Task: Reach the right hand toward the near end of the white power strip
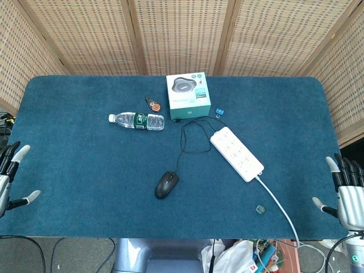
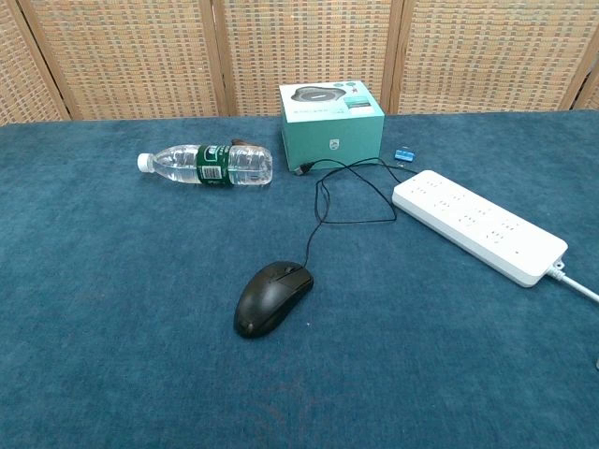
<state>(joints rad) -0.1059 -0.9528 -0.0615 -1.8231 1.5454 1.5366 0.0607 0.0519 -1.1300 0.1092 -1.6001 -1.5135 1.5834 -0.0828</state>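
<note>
The white power strip (image 1: 236,153) (image 2: 477,225) lies diagonally on the blue table, right of centre. Its near end (image 1: 254,173) points toward the front right, and a white cord (image 1: 278,206) runs from it off the front edge. My right hand (image 1: 346,192) hovers at the table's right edge, fingers spread and holding nothing, well to the right of the strip's near end. At the left edge my left hand (image 1: 12,176) is also open and empty. Neither hand shows in the chest view.
A black mouse (image 1: 166,184) (image 2: 271,296) sits at centre front, its cable looping back toward a teal box (image 1: 189,95) (image 2: 330,120). A water bottle (image 1: 137,120) (image 2: 206,165) lies left of the box. A small dark object (image 1: 260,209) rests near the cord.
</note>
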